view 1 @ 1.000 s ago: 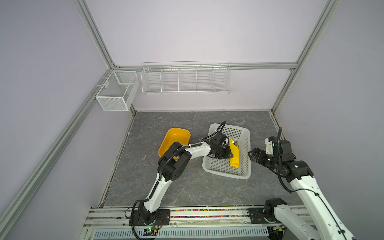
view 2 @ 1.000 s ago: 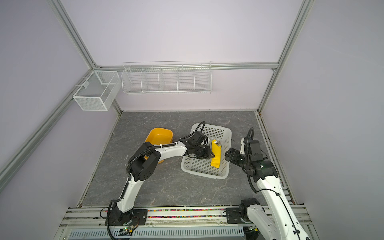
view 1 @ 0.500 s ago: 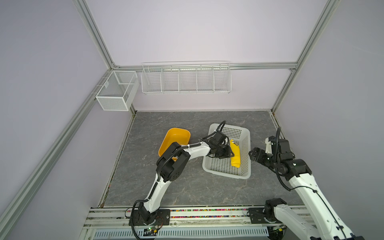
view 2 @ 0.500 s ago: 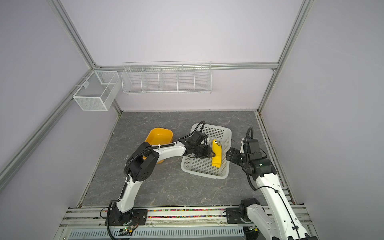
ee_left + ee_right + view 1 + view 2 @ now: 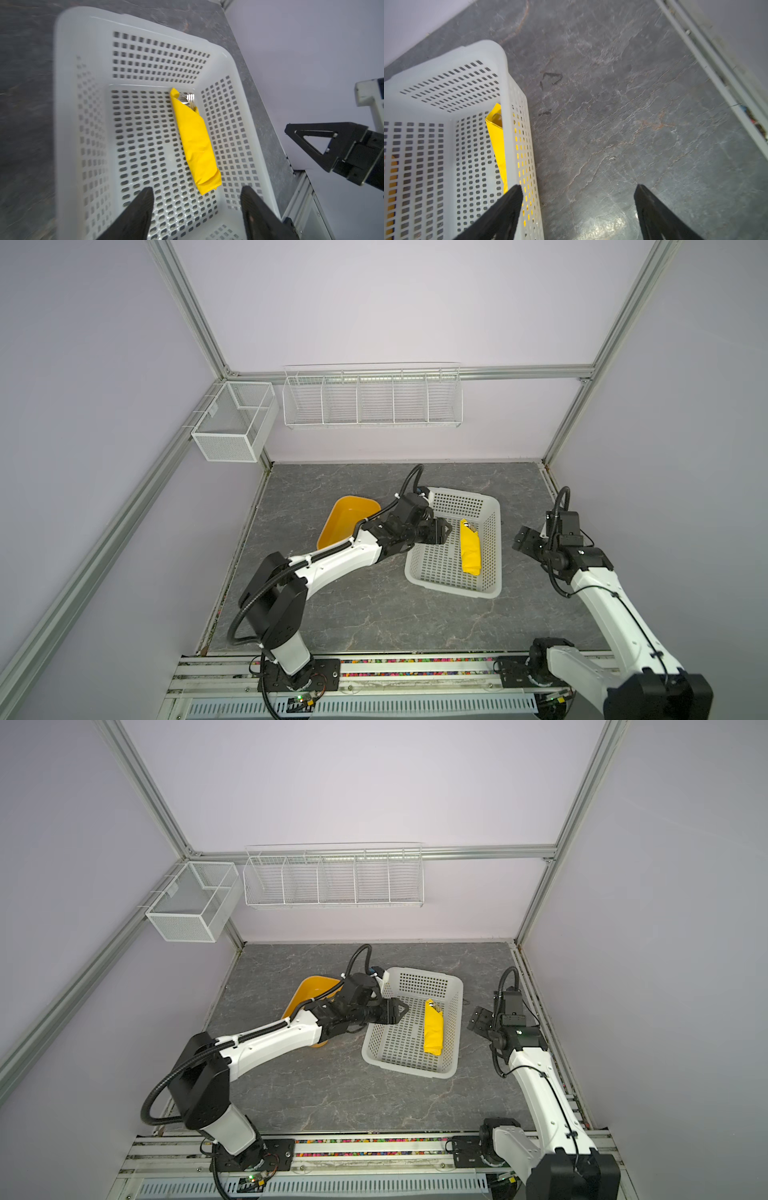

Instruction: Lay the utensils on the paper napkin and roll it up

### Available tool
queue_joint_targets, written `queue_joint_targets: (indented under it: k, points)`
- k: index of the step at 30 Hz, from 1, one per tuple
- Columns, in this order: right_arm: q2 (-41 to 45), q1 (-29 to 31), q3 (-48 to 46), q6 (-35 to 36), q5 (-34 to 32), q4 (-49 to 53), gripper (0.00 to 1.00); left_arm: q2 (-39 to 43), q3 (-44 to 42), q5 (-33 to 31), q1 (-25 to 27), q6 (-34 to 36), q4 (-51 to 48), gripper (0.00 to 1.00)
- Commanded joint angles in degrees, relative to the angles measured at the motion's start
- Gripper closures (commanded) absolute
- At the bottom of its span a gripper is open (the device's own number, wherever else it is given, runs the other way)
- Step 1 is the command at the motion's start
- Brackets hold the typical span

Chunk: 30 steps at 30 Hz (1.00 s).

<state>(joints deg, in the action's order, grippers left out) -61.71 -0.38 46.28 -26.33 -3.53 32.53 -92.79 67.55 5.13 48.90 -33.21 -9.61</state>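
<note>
The paper napkin (image 5: 470, 547) (image 5: 433, 1031) is a bright yellow roll lying on the floor of the white perforated basket (image 5: 453, 588), along its right wall. Shiny tips of the utensils (image 5: 188, 99) stick out of the roll's far end. The rest of them is wrapped and hidden. My left gripper (image 5: 446, 529) (image 5: 197, 188) hovers open over the basket, just left of the roll, with nothing between its fingers. My right gripper (image 5: 524, 541) (image 5: 578, 185) stands open over bare table, right of the basket.
An orange-yellow tub (image 5: 345, 518) sits left of the basket, partly under my left arm. Two white wire racks (image 5: 372, 400) hang on the walls, one on the back and one on the left. The table's right rail (image 5: 716, 68) runs close to my right gripper.
My left gripper's jaws have spread apart and it has drawn back a little from the napkin roll, which stays in the basket. My right arm has shifted only slightly.
</note>
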Motion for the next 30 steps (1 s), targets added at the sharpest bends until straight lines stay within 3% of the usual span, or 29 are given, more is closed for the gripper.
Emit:
queue_joint_targets:
  k: [1, 3, 5, 10, 21, 23, 27, 29, 30]
  points:
    - [-2.6, -0.5, -0.6, 1.5, 17.2, -8.0, 0.11, 6.2, -6.8, -9.4, -3.7, 0.5, -0.8, 0.28]
    - [-5.0, -0.4, -1.0, 0.2, 25.6, -12.6, 0.09, 11.1, -11.4, -14.6, -5.4, 0.1, -0.8, 0.23]
    - [-7.5, 0.3, -0.6, -1.2, 29.2, -15.1, 0.09, 15.7, -15.5, -17.1, -7.7, 0.5, -0.7, 0.18]
    - [-15.5, 3.6, 3.5, 0.2, 29.4, -14.9, 0.09, 22.7, -21.5, -13.9, -19.3, -0.7, -4.2, 0.05]
    - [-27.7, 9.7, 12.3, -1.3, 32.4, -18.7, 0.10, 28.5, -27.1, -10.8, -44.1, 1.4, -10.1, 0.01]
    - [-28.4, 10.2, 13.1, -1.4, 32.2, -18.8, 0.11, 28.7, -27.0, -11.7, -46.7, 2.5, -10.4, 0.01]
    - [-26.1, 9.7, 13.9, 2.3, 25.5, -16.8, 0.10, 28.2, -26.7, -21.0, -47.9, 5.1, -9.0, 0.01]
    - [-21.1, 9.2, 11.2, 5.5, 25.7, -22.6, 0.09, 26.9, -26.3, -28.4, -48.8, 3.7, -8.9, 0.01]
    - [-18.2, 9.1, 10.4, 6.7, 22.1, -23.7, 0.07, 26.1, -25.8, -31.1, -49.2, 3.4, -8.8, 0.01]
